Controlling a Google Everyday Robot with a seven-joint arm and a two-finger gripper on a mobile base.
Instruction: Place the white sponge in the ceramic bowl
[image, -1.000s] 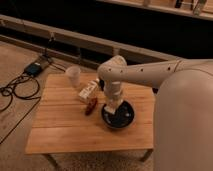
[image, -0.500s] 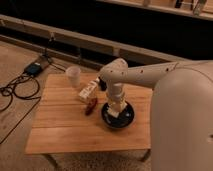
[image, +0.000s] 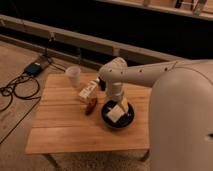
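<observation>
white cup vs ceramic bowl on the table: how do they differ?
The white cup is pale and upright at the back left of the wooden table; the ceramic bowl is dark, wide and shallow, right of centre. The bowl holds the white sponge under the gripper; the cup stands alone. Both are round.

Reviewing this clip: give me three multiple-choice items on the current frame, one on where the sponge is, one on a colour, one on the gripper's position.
1. Where is the white sponge?
A. on the floor
B. inside the ceramic bowl
C. beside the white cup

2. What colour is the bowl?
A. dark blue-black
B. bright yellow
C. white

3. Where is the gripper?
A. over the cables on the floor
B. directly over the bowl
C. above the cup

Answers: 1 B, the pale block sits within the bowl's rim. 2 A, its rim shows dark and glossy against the wooden table. 3 B, the arm reaches down so the gripper sits just above the sponge.
</observation>
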